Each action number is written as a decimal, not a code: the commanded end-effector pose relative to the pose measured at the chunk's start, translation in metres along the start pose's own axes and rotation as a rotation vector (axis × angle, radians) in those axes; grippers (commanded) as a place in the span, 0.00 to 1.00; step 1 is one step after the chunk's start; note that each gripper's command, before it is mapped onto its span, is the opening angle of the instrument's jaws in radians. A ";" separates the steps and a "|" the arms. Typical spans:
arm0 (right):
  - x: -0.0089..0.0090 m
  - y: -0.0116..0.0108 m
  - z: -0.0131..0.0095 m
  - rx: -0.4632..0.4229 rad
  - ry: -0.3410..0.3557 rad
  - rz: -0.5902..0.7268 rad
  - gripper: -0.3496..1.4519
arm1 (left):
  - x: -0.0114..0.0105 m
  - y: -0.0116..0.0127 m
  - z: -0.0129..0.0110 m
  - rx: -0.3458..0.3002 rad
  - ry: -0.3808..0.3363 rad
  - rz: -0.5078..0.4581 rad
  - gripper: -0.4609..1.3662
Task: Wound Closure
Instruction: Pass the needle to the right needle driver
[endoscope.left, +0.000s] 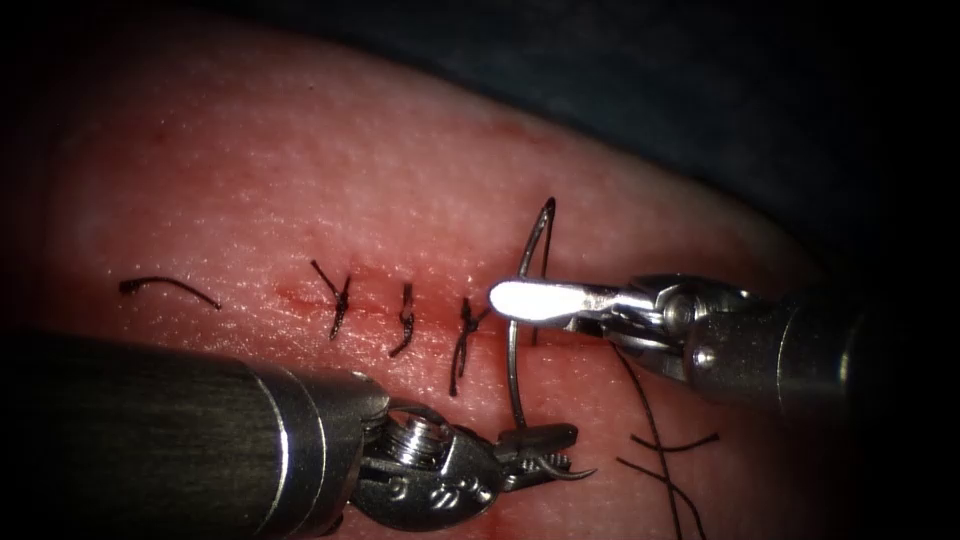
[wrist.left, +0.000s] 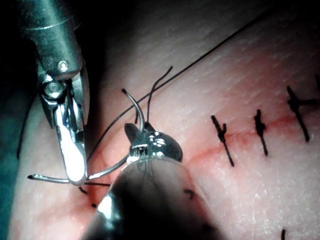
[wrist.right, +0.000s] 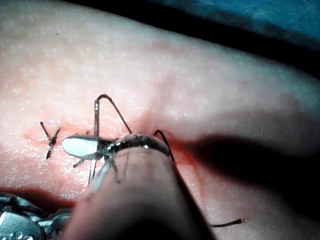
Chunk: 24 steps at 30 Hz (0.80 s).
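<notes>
The tissue (endoscope.left: 300, 190), a pale pink slab with fine pebbled skin and a moist sheen, fills most of the endoscope view, its cut (endoscope.left: 300, 297) running as a thin red line across the middle. The left arm's tool (endoscope.left: 545, 445), on a broad brushed-metal shaft entering from the lower left, is clenched on the needle (endoscope.left: 512, 370) near one end, with a short hooked length jutting past the jaws to the right. From there the needle, a slim polished steel arc, rises across the cut line to the upper centre. The right arm's tool (endoscope.left: 530, 299), bright and smooth, comes in from the right and lies across the needle's upper curve; I cannot tell whether it grips the needle or only rests against it. Whether the needle is in the tissue is also unclear. For good handling, I judge the grip should stay firm and square to the curve, so the arc does not twist. Three knotted stitches (endoscope.left: 405, 320) of dark wiry thread sit left of the needle, loose thread (endoscope.left: 650, 430) trails at the lower right, and a cut end (endoscope.left: 165, 287) lies at far left.
</notes>
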 end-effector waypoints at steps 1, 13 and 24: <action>0.0000 0.0000 0.0000 -0.002 -0.001 0.000 0.00 | 0.0000 0.0000 0.0000 -0.007 0.002 0.000 0.06; -0.0004 -0.0002 -0.0007 0.003 -0.011 -0.070 0.00 | 0.0000 -0.0001 -0.0001 -0.010 0.000 0.000 0.06; -0.0007 -0.0007 -0.0009 0.040 -0.089 -0.246 0.71 | 0.0000 -0.0001 -0.0001 -0.014 0.007 0.005 0.06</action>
